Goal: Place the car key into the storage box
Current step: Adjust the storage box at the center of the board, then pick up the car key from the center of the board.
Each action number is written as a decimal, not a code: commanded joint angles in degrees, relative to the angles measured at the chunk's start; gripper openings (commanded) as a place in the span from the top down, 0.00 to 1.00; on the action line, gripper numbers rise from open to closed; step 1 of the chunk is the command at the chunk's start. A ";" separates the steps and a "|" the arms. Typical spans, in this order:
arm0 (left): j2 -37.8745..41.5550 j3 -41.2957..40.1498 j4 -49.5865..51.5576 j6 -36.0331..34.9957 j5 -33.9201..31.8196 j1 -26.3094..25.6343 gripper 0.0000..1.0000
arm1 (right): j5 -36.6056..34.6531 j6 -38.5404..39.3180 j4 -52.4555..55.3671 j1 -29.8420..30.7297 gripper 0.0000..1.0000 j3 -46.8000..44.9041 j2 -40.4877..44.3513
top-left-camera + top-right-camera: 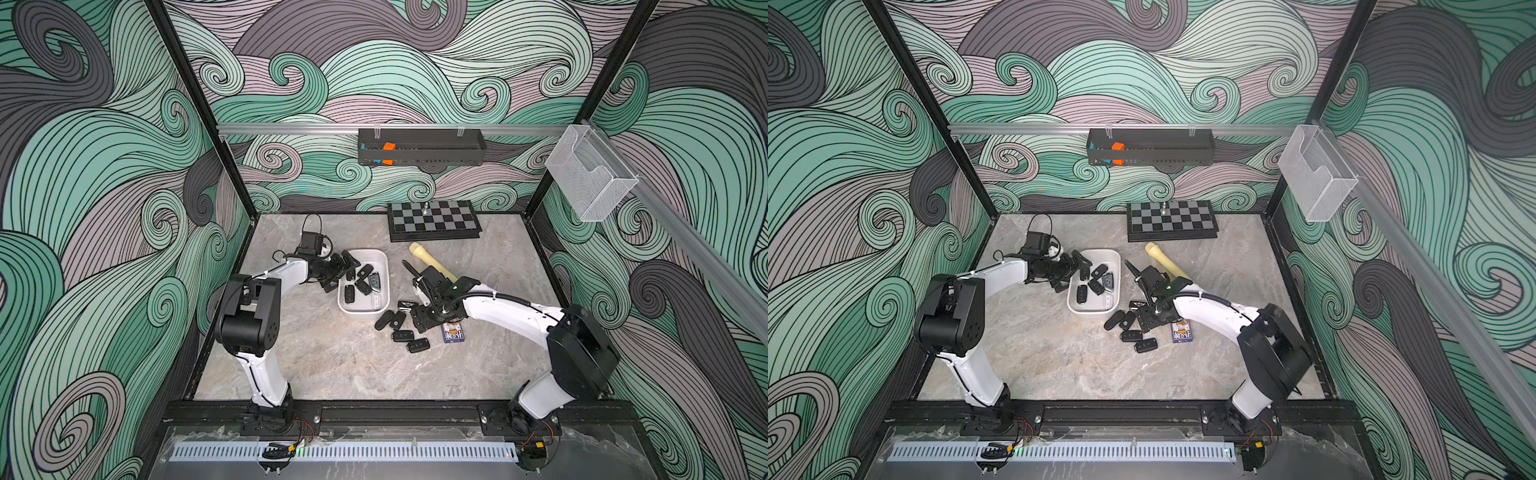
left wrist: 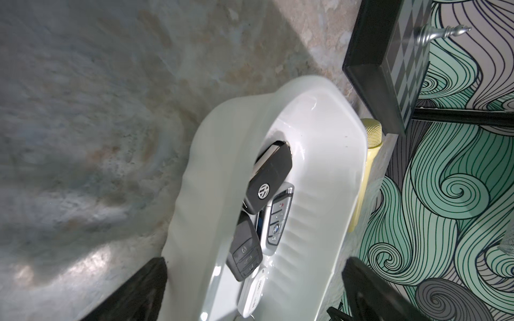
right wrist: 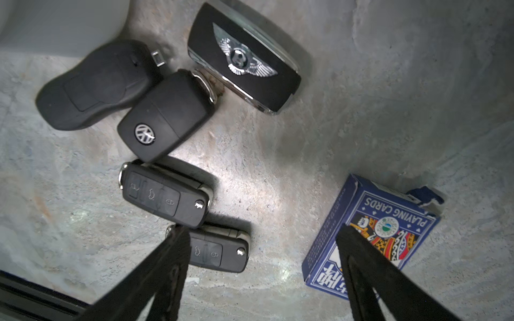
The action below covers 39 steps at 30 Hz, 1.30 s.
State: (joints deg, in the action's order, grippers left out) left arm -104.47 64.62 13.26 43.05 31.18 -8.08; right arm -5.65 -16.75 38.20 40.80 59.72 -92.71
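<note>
The storage box (image 1: 365, 311) is a shallow white bin at mid-table, and several car keys (image 1: 362, 286) lie in it. My left gripper (image 1: 338, 272) hangs open at its left rim; in the left wrist view its fingers (image 2: 151, 280) straddle the storage box (image 2: 328, 130) and touch nothing. Several loose black car keys (image 1: 400, 326) lie on the table just right of the box's near corner. My right gripper (image 1: 419, 318) hovers open over them. One flip key (image 3: 219, 251) lies beside one of its fingers (image 3: 172, 250), and nothing is held.
A blue playing-card box (image 3: 389, 222) lies by the right gripper's other finger. A cream microphone (image 1: 432, 262) and a chessboard (image 1: 434, 220) sit behind. A black perforated tray (image 1: 419, 151) and a clear mesh holder (image 1: 590, 178) hang on the rails.
</note>
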 commanded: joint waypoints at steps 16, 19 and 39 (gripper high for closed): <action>18.10 -2.21 17.14 -8.09 -5.20 2.80 0.01 | -2.64 6.91 -2.65 -0.88 0.17 8.72 -14.18; 22.08 -5.25 18.92 -8.48 -4.48 2.85 0.01 | -2.38 7.07 -3.09 -1.09 0.17 9.38 -15.84; 31.70 -11.56 25.09 -9.74 -4.20 2.88 0.01 | 0.60 9.81 -3.61 -4.76 0.19 15.81 -22.93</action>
State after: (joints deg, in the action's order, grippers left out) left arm -73.17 52.34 36.91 34.09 26.44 -5.23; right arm -6.31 -7.94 34.72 36.34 75.31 -113.49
